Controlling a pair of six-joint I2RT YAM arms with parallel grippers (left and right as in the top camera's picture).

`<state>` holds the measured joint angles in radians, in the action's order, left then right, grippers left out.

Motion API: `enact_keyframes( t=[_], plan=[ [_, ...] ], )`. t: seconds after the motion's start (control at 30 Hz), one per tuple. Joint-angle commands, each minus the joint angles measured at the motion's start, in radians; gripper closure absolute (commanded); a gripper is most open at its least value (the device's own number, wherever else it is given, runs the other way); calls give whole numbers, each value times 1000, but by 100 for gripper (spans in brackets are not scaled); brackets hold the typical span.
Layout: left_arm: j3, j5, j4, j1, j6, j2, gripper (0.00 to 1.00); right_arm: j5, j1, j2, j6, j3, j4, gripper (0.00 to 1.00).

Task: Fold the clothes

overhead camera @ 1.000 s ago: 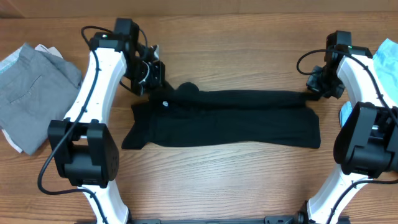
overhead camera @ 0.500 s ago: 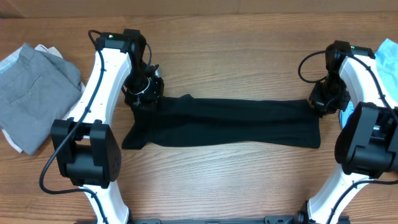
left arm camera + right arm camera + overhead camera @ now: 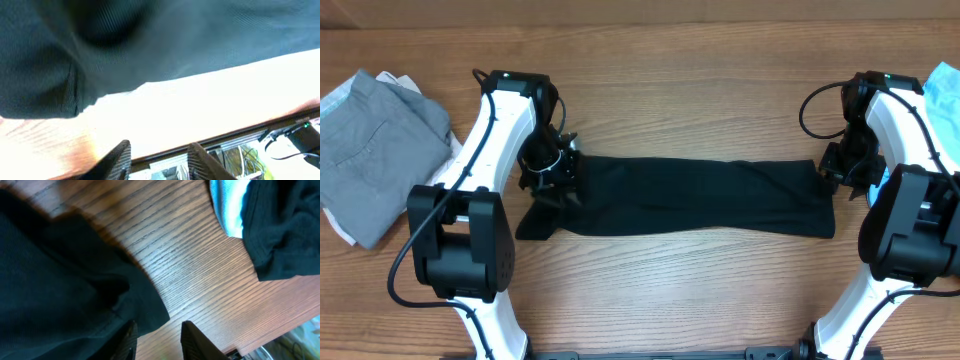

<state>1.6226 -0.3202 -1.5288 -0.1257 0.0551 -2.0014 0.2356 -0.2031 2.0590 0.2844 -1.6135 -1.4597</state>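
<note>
A long, plain black fabric garment lies as a flat band across the middle of the brown wooden desk. The left pincer hangs over the band's left end, its 2 fingers standing apart with nothing between them. The right pincer sits at the band's right end, also parted and gripping nothing. A folded grey garment lies in the upper left of the frame, and a light blue one shows at the upper right edge.
</note>
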Motion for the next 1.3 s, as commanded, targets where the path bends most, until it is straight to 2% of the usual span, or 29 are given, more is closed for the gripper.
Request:
enact_keyframes(
  t=[0.0, 0.1, 0.2, 0.3, 0.37, 0.43, 0.67, 0.8, 0.9, 1.1, 1.17, 1.2, 1.27],
  plan=[
    [-5, 6, -19, -2, -27, 18, 60, -39, -8, -21, -3, 4, 4, 67],
    [25, -23, -3, 1, -26, 29, 78, -145, -8, -21, -58, 4, 33, 66],
    [61, -99, 50, -2, -26, 56, 76, -245, -8, -21, -112, 4, 53, 65],
    [75, -185, 181, -17, -26, 95, 73, -267, -8, -21, -114, 4, 76, 64],
    [74, -178, 220, -34, -26, 93, 67, -267, -8, -21, -114, 9, 90, 64],
    [60, -142, 239, -55, -18, 84, 67, -267, -9, -21, -122, 21, 98, 63],
    [-78, -62, 313, -104, 112, 38, 70, -272, -52, -21, -144, 117, 198, 30],
    [-164, -61, 371, -104, 129, 38, 70, -307, -106, -21, -161, 150, 245, 21],
    [-218, -61, 423, -104, 140, 38, 68, -512, -145, -21, -301, 200, 296, 16],
    [-260, -56, 457, -104, 143, 38, 68, -587, -146, -21, -344, 286, 356, 15],
    [-260, -39, 457, -104, 143, 38, 67, -664, -146, -21, -381, 296, 348, 16],
    [-260, -39, 457, -104, 143, 38, 67, -708, -146, -20, -407, 298, 336, 19],
    [-260, -38, 462, -104, 143, 38, 65, -742, -146, -21, -436, 298, 313, 30]
  ],
)
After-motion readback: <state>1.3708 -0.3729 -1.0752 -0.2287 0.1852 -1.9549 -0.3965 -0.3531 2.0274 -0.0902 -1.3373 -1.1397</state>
